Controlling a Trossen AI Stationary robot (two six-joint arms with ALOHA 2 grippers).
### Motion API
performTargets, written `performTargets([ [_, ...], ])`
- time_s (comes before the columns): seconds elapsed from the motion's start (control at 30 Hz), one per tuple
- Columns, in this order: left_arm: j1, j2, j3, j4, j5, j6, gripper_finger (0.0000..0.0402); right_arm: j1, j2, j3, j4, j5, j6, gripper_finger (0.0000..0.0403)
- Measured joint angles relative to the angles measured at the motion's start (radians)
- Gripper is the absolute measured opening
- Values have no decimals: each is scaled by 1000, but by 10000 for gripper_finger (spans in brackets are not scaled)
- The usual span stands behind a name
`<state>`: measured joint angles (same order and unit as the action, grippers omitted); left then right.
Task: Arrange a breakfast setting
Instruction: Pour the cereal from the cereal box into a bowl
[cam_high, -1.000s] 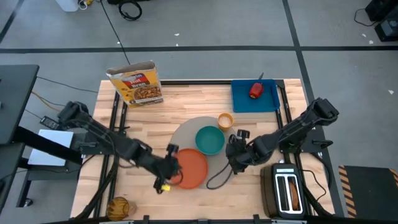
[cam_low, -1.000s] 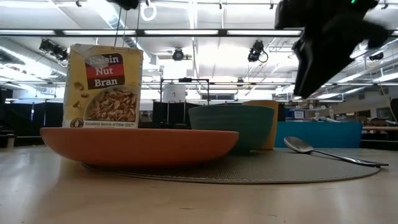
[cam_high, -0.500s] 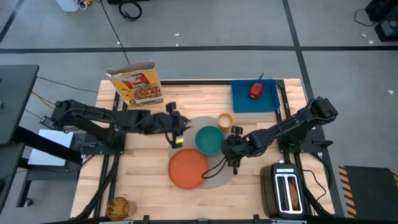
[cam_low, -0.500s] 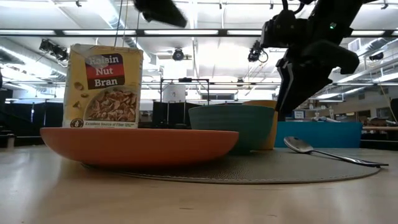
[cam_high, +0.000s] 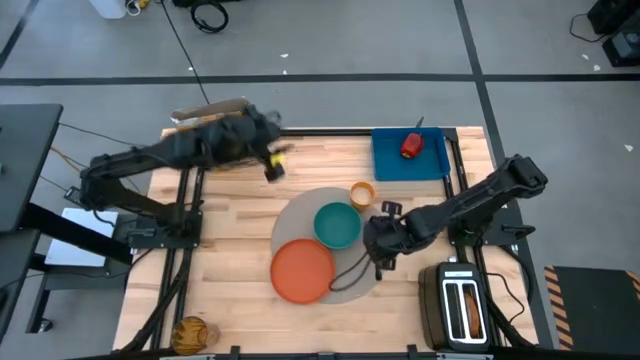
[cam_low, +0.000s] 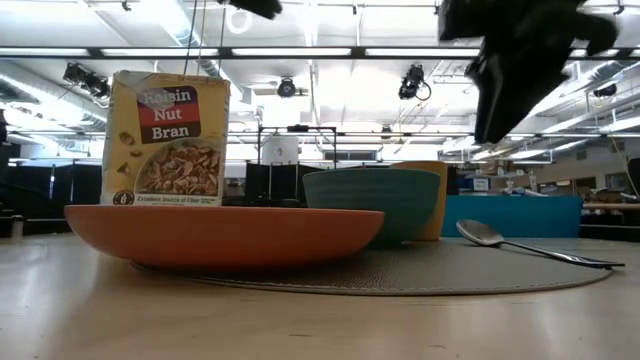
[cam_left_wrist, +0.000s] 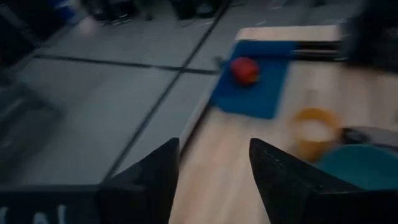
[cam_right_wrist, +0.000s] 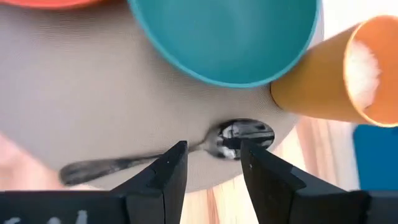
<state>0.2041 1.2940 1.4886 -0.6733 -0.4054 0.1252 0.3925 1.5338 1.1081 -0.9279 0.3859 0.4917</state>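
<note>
- Done: orange plate (cam_high: 302, 271), teal bowl (cam_high: 338, 224), orange cup (cam_high: 362, 193) and spoon (cam_right_wrist: 168, 152) on grey mat (cam_high: 293, 222).
- Right gripper (cam_right_wrist: 210, 163) hangs just above spoon, fingers apart, empty.
- Left gripper (cam_left_wrist: 213, 171) open, empty; apple (cam_left_wrist: 244, 70) far ahead on blue board (cam_left_wrist: 264, 99).
- Left: apple; bread in toaster.

The left arm reaches across the far left of the worktop, its tool (cam_high: 272, 165) raised, fingers (cam_left_wrist: 149, 180) apart and empty. The right arm stretches in from the right edge toward the middle, its tool (cam_high: 377, 262) low, fingers (cam_right_wrist: 168, 177) parted, gripping nothing.
</note>
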Motion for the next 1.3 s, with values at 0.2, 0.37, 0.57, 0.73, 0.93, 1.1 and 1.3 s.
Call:
performTargets([
  [0.2,224,0,148,-218,85,124,205,69,-70,11,-18,92,2,158],
  [0.37,415,2,122,-314,209,220,206,96,-104,11,22,137,-44,158],
  [0.57,547,-3,102,-313,269,338,206,140,-113,8,113,122,-68,158],
  [0.73,620,-6,102,-378,404,402,206,174,-104,-52,184,115,-81,158],
  [0.93,682,-5,101,-392,466,432,206,175,-109,-84,196,116,-43,158],
  [1.1,732,-5,89,-418,541,437,206,175,-109,-86,194,115,-45,158],
  [1.3,741,-2,-25,-383,534,442,205,175,-108,-86,195,112,-48,158],
])
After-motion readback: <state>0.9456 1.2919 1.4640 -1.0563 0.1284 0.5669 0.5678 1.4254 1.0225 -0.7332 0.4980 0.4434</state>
